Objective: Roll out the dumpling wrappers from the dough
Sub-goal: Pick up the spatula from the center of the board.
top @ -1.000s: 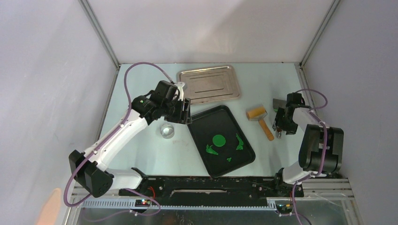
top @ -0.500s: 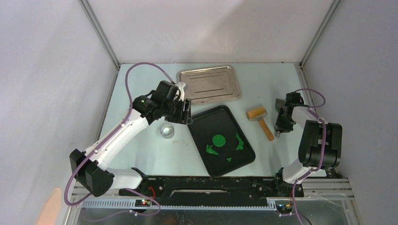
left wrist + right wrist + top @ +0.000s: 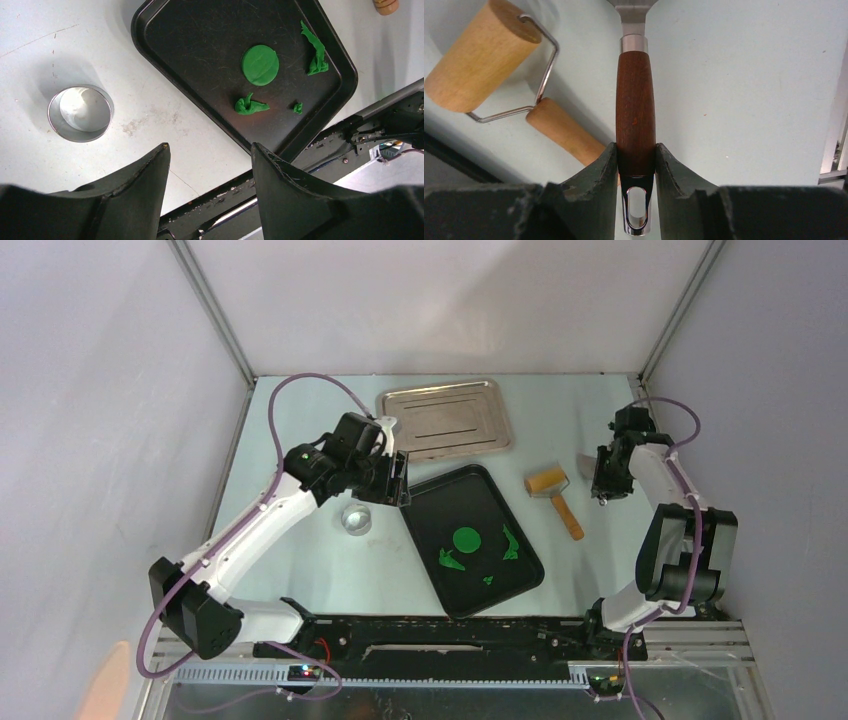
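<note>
Top external view: the left gripper (image 3: 392, 480) hangs over the black tray's (image 3: 445, 505) 10 o'clock corner. Its jaws are spread and hold nothing, and its wrist camera looks down on the work. A ring (image 3: 355, 519) stands on the bench (image 3: 560, 410) at the tray's 9 o'clock, apart from it; it is likely the cutter, set aside. One wrapper (image 3: 467, 539) lies near the middle of the tray, a clean round disc. Scraps (image 3: 449, 560) sit at its 7, 5 and 3 o'clock, apparently trimmings pulled clear so the disc lies free. A steel tray (image 3: 445, 420) waits at 12 o'clock, probably for finished wrappers. The roller (image 3: 548, 485) lies on the bench at 3 o'clock. Furthest right, the right gripper (image 3: 608, 480) pinches a spatula's (image 3: 635, 100) wooden handle near its end, blade forward. That grip would suit sliding under the disc.
</note>
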Robot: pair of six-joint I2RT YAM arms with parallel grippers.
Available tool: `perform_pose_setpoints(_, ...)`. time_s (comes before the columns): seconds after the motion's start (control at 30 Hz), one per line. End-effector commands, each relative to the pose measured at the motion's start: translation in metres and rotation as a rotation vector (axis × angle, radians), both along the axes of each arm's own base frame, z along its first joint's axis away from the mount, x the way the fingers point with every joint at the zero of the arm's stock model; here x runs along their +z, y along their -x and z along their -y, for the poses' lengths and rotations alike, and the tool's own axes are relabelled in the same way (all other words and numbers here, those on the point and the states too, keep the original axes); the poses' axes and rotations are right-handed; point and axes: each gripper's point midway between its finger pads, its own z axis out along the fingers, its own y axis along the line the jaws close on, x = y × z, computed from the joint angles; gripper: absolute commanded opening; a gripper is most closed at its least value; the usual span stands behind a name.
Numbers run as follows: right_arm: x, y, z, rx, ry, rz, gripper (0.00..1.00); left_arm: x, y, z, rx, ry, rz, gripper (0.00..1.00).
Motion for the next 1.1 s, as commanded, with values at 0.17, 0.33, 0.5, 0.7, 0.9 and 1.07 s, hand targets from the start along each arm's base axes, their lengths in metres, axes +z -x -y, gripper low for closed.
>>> perform_pose_setpoints(0.17, 0.028, -0.019, -0.019, 0.166, 0.029, 0.038, 0.00, 0.018, -0.003, 0.007, -0.013, 0.034, 0.043, 0.65)
perform_pose_setpoints(0.33, 0.023, -0.030, -0.012, 0.222, 0.085, 0.048, 0.00, 0.017, -0.003, 0.008, -0.016, 0.035, 0.039, 0.65)
perform_pose_setpoints(0.5, 0.017, -0.044, -0.005, 0.257, 0.177, 0.061, 0.00, 0.018, -0.002, 0.007, -0.016, 0.031, 0.041, 0.65)
perform_pose_setpoints(0.7, 0.010, -0.048, 0.002, 0.258, 0.231, 0.039, 0.00, 0.018, -0.002, 0.007, -0.015, 0.028, 0.041, 0.65)
perform_pose_setpoints(0.9, 0.005, -0.048, 0.005, 0.232, 0.227, 0.029, 0.00, 0.017, -0.001, 0.008, -0.018, 0.029, 0.037, 0.65)
perform_pose_setpoints(1.07, 0.000, -0.049, 0.009, 0.195, 0.188, 0.032, 0.03, 0.017, 0.000, 0.008, -0.017, 0.024, 0.035, 0.65)
